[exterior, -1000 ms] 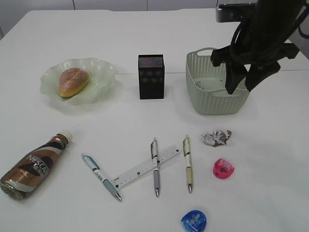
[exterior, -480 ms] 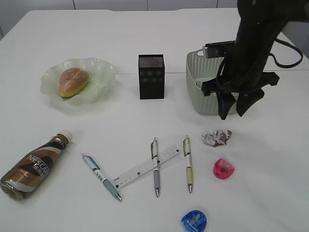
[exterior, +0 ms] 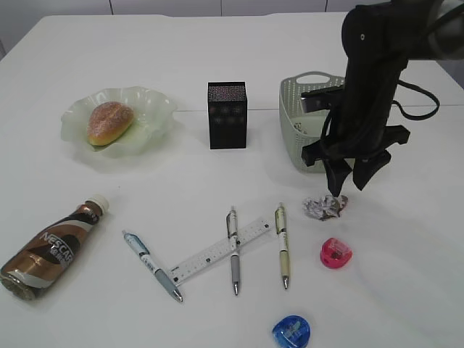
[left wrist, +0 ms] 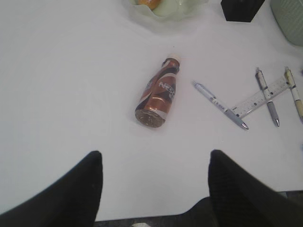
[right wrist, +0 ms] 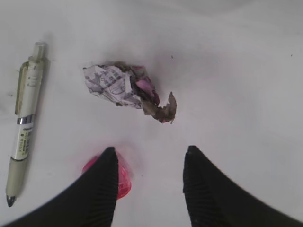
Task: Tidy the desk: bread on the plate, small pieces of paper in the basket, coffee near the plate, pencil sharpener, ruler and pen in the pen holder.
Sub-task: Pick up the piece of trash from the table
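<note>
step: paper pickup judged | crumpled paper (exterior: 325,206) is seen just in front of the basket (exterior: 297,138), apart from it | right gripper (exterior: 350,183) is poised above the paper, jaws parted, nothing held | handling: judged light, soft, crushable; best pinched across its bulky middle, not the thin torn tail

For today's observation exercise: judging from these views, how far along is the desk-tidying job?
Done: bread lies on the plate. In hand: right gripper, open and empty, hangs over the crumpled paper, basket behind. Left: coffee bottle, ruler, three pens and two sharpeners lie on the table, outside the pen holder.
</note>
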Robot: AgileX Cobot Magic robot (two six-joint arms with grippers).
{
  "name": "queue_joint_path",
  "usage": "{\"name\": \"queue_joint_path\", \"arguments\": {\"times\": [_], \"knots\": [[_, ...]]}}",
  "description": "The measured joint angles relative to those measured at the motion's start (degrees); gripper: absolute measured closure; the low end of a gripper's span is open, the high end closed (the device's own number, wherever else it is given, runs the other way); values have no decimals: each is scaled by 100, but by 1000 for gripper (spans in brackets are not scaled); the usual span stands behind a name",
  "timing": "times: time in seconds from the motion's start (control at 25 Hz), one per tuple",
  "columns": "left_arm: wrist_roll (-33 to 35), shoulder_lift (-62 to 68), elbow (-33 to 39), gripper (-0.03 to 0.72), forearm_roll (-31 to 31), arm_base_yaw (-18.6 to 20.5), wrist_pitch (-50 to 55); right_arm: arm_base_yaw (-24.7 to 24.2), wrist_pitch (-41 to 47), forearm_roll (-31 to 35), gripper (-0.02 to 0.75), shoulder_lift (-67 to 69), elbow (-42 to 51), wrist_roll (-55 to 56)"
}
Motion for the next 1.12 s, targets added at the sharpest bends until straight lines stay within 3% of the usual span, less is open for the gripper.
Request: {"name": "queue_joint_path", "arguments": {"times": [0.32,0.64,1.12], "knots": [[0,0,0,182,10,0,0,0,-515,4,372,11,-31,22],[-3,0,0,182,10,0,0,0,-536,49,215,47,-31,107],[-3,0,0,183,10,0,0,0,-536,75,206,412,-31,120]]}}
